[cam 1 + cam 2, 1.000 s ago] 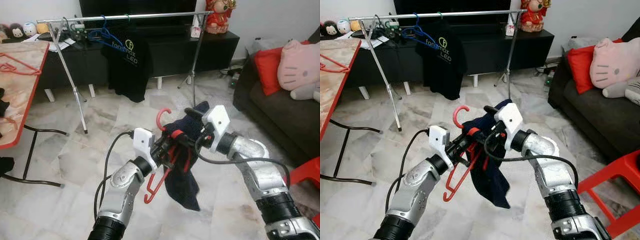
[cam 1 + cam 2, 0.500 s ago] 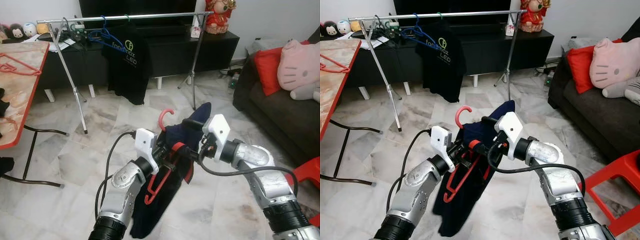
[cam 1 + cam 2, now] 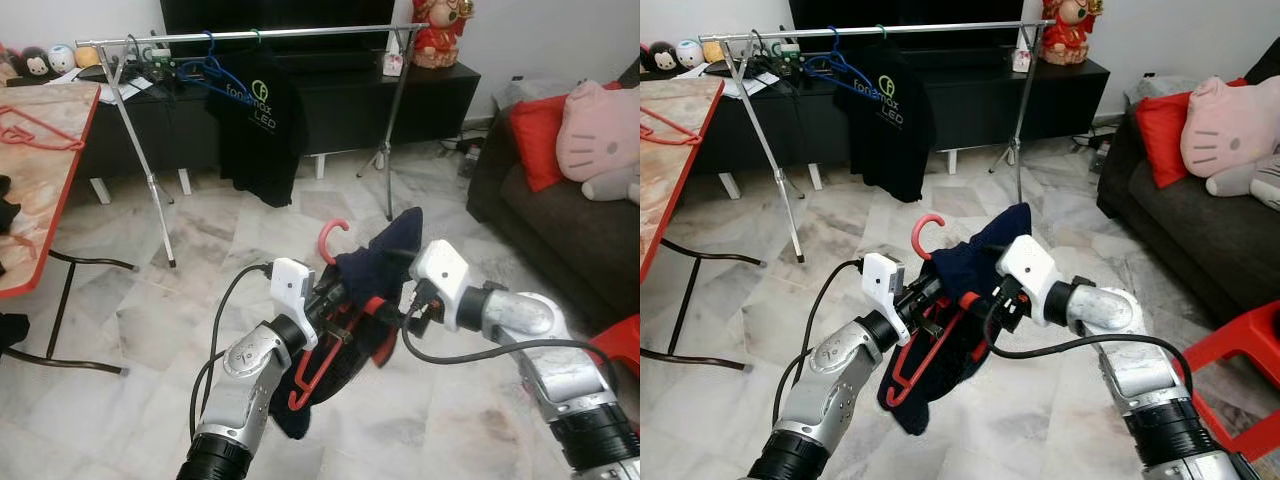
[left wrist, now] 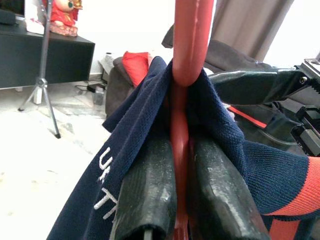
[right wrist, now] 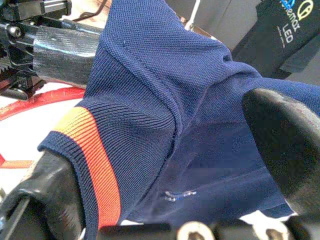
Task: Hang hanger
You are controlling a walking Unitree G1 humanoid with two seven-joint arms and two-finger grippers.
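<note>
Hanger (image 3: pixel 322 352): stiff, light, neck clamped between left gripper (image 4: pixel 181 200) jaws; limp navy shirt (image 3: pixel 965 300) draped over right gripper's open fingers, liable to slip.

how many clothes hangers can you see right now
At least 4: a red hanger held by the left gripper, a blue and a green hanger on the rail, a red one on the table. More may be hidden.

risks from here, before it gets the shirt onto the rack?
1. The navy shirt is bunched on the red hanger, not spread; it may slide off.
2. The right gripper's open fingers are in the fabric; tugging could twist the hanger clamped in the left gripper.
3. The rail is still far off; walking may swing the load.
</note>
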